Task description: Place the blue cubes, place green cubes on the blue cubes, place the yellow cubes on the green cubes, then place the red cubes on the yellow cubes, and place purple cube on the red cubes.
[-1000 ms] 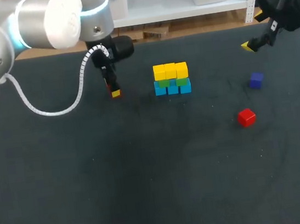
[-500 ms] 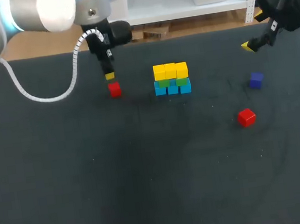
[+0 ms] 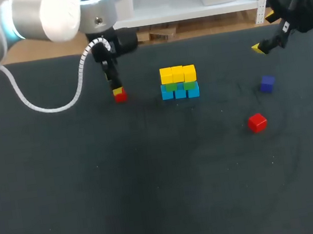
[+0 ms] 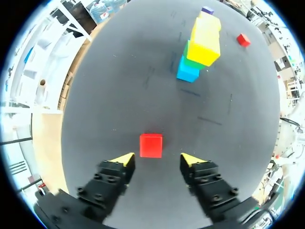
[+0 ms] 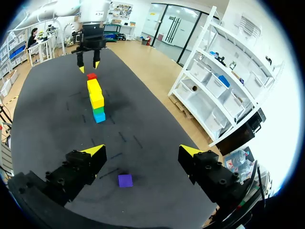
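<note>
A stack (image 3: 178, 82) stands at the table's far middle: blue cubes (image 4: 188, 72) at the bottom, green cubes (image 4: 189, 52) on them, yellow cubes (image 4: 206, 37) on top. Left of it a red cube (image 3: 120, 97) lies on the table. My left gripper (image 3: 118, 91) hangs just over this red cube (image 4: 151, 145). In the left wrist view the gripper (image 4: 157, 160) is open, with the cube just ahead of its tips and a gap on each side. A second red cube (image 3: 256, 122) and a purple cube (image 3: 267, 83) lie at the right. My right gripper (image 3: 263, 47) is raised at the far right, open and empty above the purple cube (image 5: 125, 180).
The dark table mat (image 3: 154, 186) stretches bare across the whole near half. Between the stack and the two loose cubes at the right there is a wide gap.
My left gripper rose off the red cube, leaving it on the table, then came back down over it with its fingers apart. The right arm has not moved.
</note>
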Action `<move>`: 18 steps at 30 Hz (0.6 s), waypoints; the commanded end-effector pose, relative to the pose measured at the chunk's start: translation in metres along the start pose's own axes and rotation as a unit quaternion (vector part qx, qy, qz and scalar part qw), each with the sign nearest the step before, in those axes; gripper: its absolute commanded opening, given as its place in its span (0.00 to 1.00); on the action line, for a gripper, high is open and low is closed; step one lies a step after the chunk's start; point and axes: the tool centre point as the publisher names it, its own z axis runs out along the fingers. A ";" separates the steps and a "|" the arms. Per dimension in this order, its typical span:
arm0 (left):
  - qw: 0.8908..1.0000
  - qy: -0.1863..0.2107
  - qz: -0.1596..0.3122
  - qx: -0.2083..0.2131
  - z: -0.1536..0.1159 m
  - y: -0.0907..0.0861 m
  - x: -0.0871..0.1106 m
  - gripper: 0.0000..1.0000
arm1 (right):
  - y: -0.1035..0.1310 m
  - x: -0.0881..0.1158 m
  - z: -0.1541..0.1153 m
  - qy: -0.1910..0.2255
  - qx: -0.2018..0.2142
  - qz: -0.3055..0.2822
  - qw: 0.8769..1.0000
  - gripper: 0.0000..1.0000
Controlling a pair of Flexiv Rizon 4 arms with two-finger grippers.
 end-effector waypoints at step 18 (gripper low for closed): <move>1.000 0.006 0.023 0.002 0.031 0.001 -0.004 1.00 | 0.001 0.000 0.000 0.001 0.002 0.000 1.000 1.00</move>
